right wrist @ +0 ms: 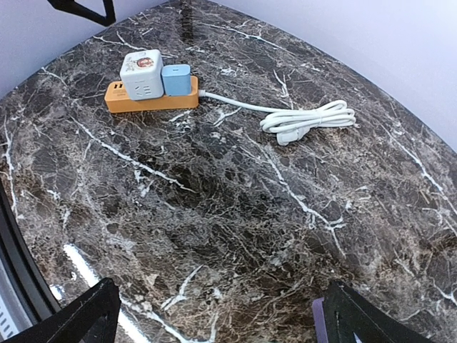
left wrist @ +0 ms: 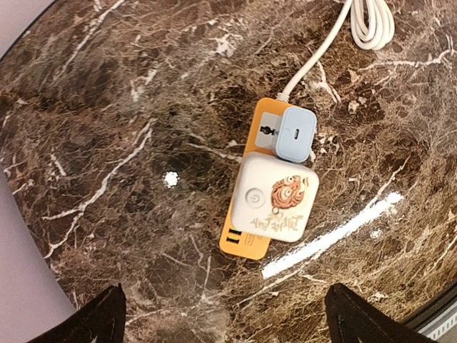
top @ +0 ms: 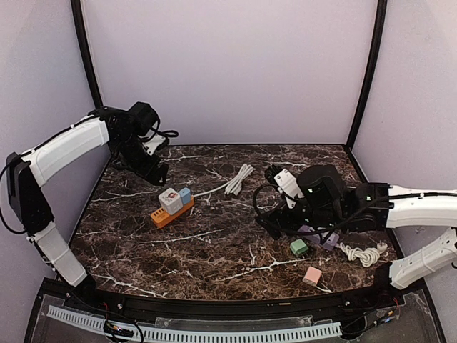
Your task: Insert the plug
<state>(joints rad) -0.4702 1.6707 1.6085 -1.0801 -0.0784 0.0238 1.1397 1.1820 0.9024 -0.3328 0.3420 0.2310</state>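
Near edge, right: pink block [top: 311, 276], green block [top: 299, 247] and knotted white cord [top: 364, 254] on the dark, white-veined marble surface [top: 214, 250]. Right end effector [right wrist: 225, 318] raised, reaching left, fingers spread, empty.

Mid-left: orange strip [left wrist: 246, 250] lying flat. Rounded white cube [left wrist: 277, 199] and blue plug [left wrist: 294, 134] seated on it, touching.

Left end effector [left wrist: 228, 321] above the strip, pointing down, released, holding nothing.

Bundled white cable [top: 239, 179] beyond.

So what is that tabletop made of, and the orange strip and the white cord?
Tabletop: looks like polished dark brown marble, with white veins and sharp light reflections; it could also be a printed laminate. Orange strip: likely moulded plastic, smooth, uniform in colour, fairly matte. White cord: probably a rubbery plastic sheath, since it lies in soft loops.
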